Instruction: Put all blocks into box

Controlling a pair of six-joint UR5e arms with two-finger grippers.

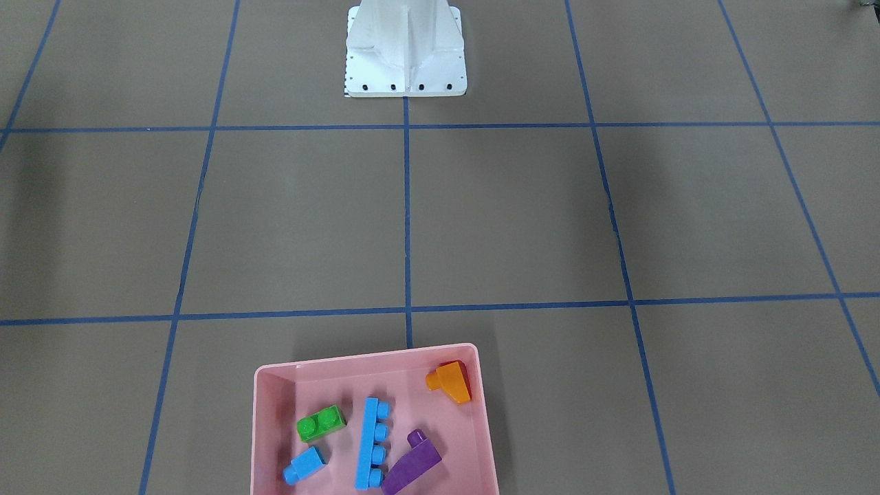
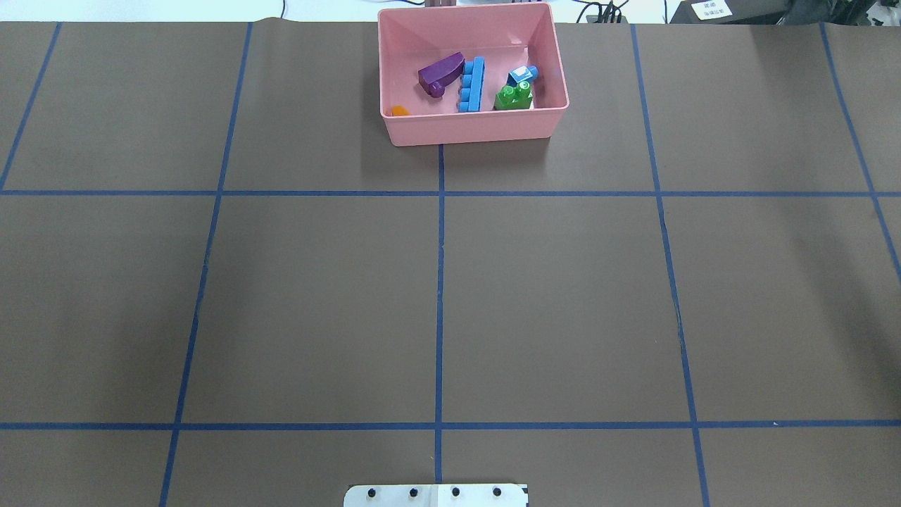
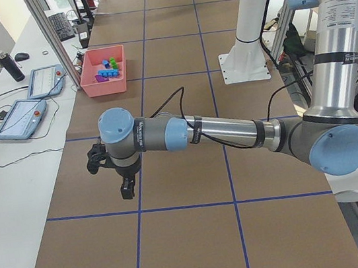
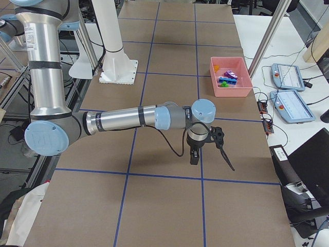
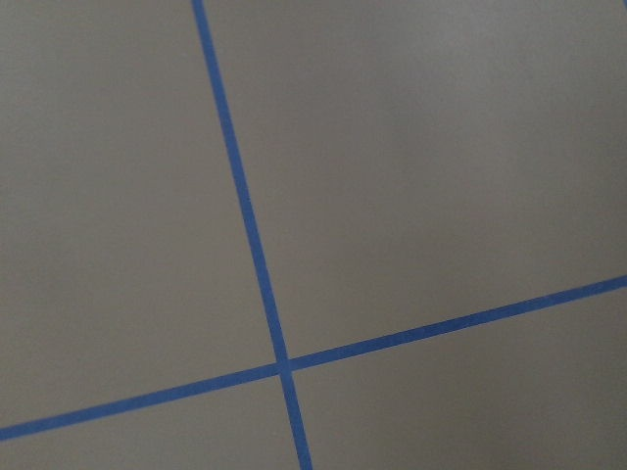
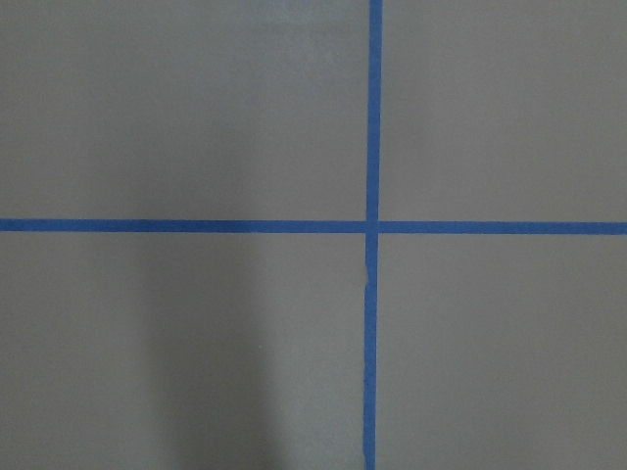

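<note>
The pink box (image 1: 268, 426) stands at the table's far edge from the robot, near the middle line; it also shows in the overhead view (image 2: 471, 130). All the blocks lie inside it: the green two-stud block (image 1: 321, 423), the small light-blue cube (image 1: 304, 465), the long light-blue bar (image 1: 371, 443), the purple sloped block (image 1: 412, 464) and the orange sloped block (image 1: 450, 382). My left gripper (image 3: 110, 177) and my right gripper (image 4: 209, 157) hover over bare table far from the box. They show only in the side views, so I cannot tell whether they are open or shut.
The white pedestal base (image 1: 405, 51) stands at the robot's side of the table. Blue tape lines grid the brown table (image 2: 317, 303). Control tablets (image 3: 20, 119) and cables lie on the side bench beyond the box.
</note>
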